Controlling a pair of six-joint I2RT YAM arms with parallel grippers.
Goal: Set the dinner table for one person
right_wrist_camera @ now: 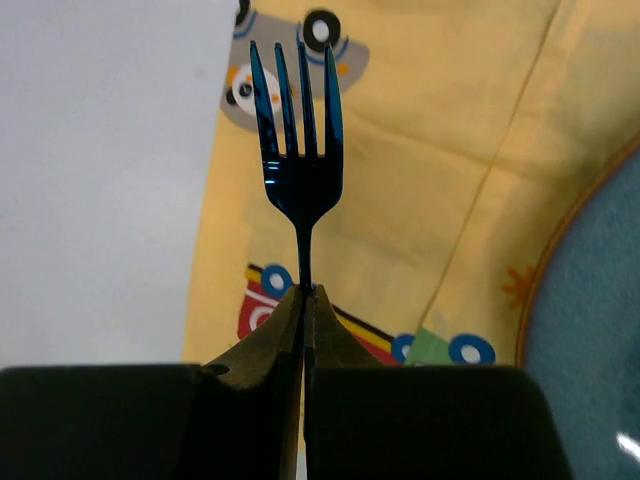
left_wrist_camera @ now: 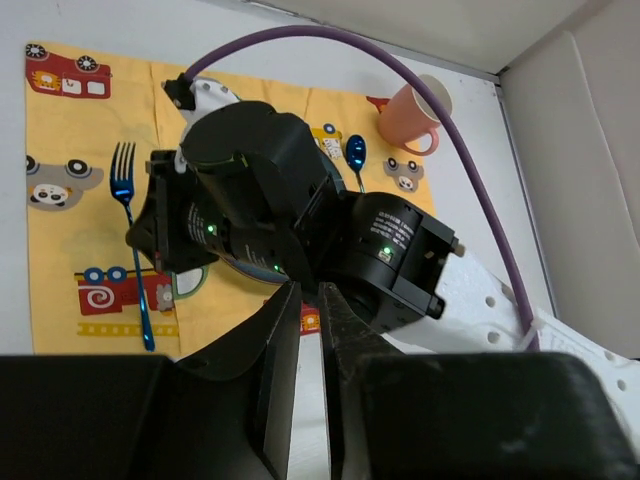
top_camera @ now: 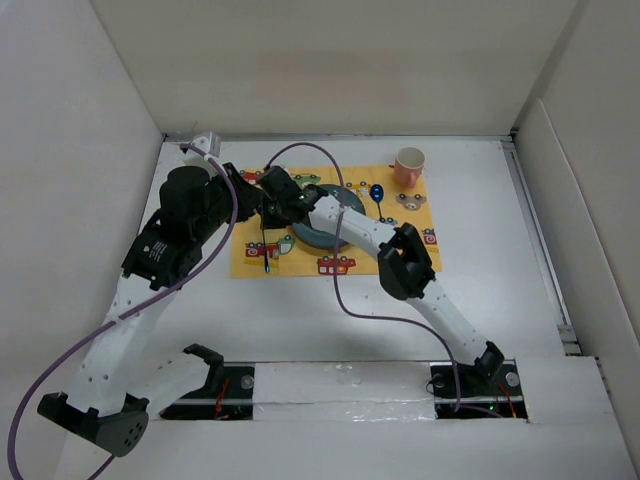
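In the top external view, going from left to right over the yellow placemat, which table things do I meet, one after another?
blue fork → teal plate → blue spoon → pink cup

Nothing legible anywhere I look. The yellow rectangular cloth placemat (top_camera: pixel 300 265) carries only cartoon cars and bear faces. A small white mark on the left arm's black housing (top_camera: pixel 155 250) and faint grey print on the right arm's black round joint (left_wrist_camera: pixel 400 232) are too small to read.
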